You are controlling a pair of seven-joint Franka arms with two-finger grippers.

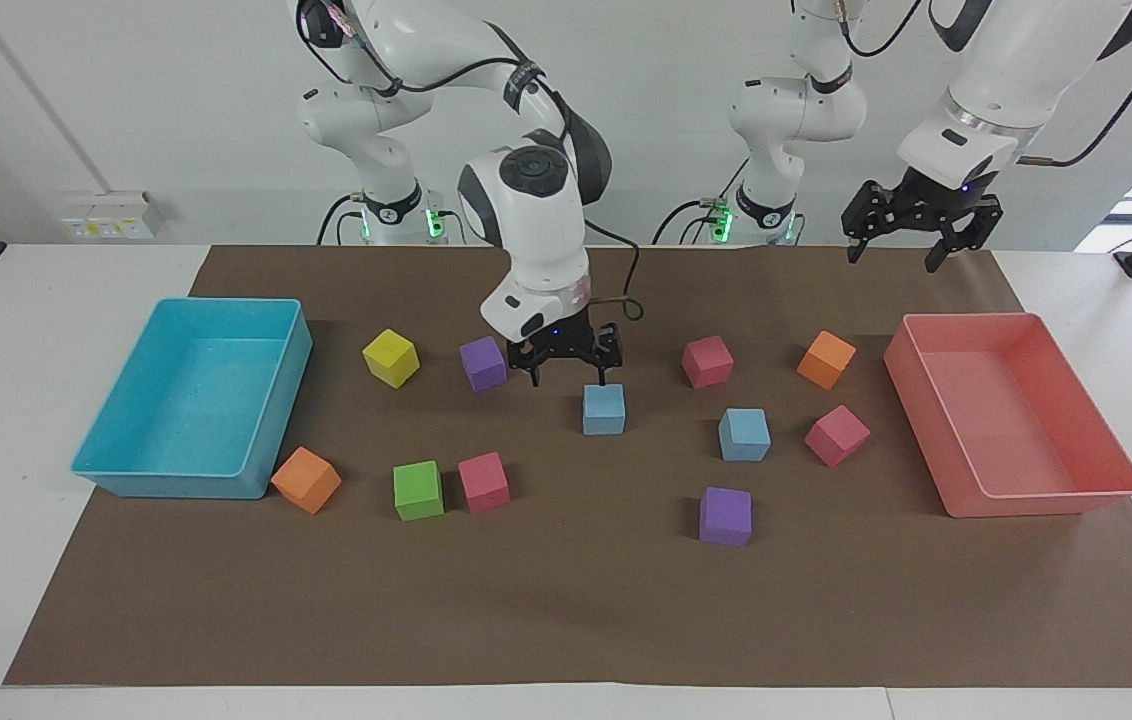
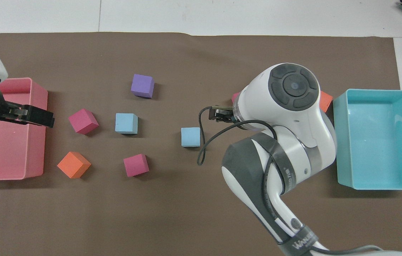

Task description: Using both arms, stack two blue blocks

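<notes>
Brown paper covers your white table, and on it two matte, foam-like blue blocks, one (image 1: 603, 409) just below your empty right gripper (image 1: 567, 372), whose fingers are spread, the other (image 1: 744, 434) apart toward the left arm's end. Your left gripper (image 1: 911, 244), fingers also spread, hangs empty beside the smooth pink tray (image 1: 1116, 470).

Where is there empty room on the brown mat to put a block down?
The widest bare patch is the brown mat edge farthest from the robots, past the purple cube and green cube. Both trays, turquoise and pink, are empty. The middle row around the two blue blocks is crowded.
</notes>
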